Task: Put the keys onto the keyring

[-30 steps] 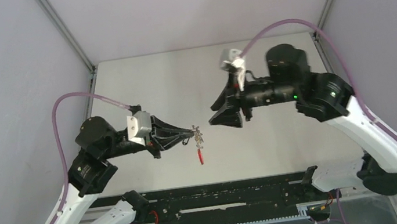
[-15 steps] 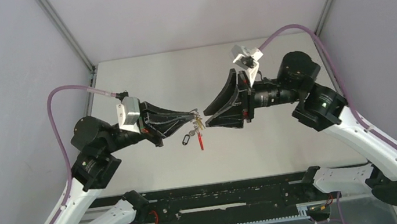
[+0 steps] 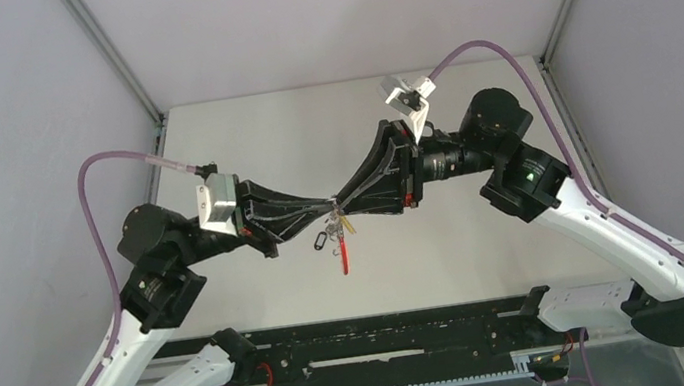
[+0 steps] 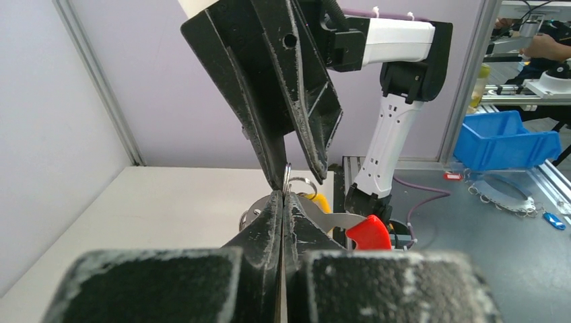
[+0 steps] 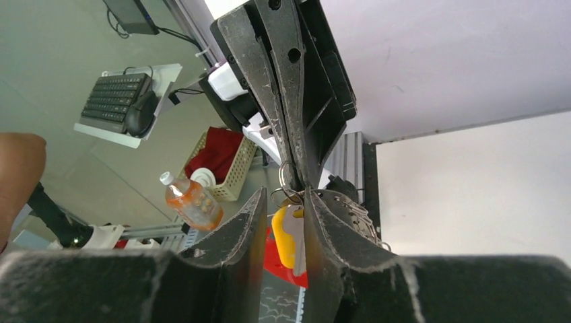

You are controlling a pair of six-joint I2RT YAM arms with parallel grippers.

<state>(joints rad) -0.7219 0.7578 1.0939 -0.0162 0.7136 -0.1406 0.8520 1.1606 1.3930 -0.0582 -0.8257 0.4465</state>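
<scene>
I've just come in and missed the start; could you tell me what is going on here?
The left gripper is shut on the wire rings of the keyring and holds it above the table, the red band hanging down. The right gripper meets it tip to tip, jaws partly open by the yellow-tagged key.

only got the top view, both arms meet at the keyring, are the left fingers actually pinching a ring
observer: yes, the left wrist view shows the left fingers pressed shut, with a wire ring poking out of their tips
operator: right fingers closed on anything
observer: not that i can see, in the right wrist view the right fingers stand apart with the yellow-tagged key hanging in the gap
</scene>
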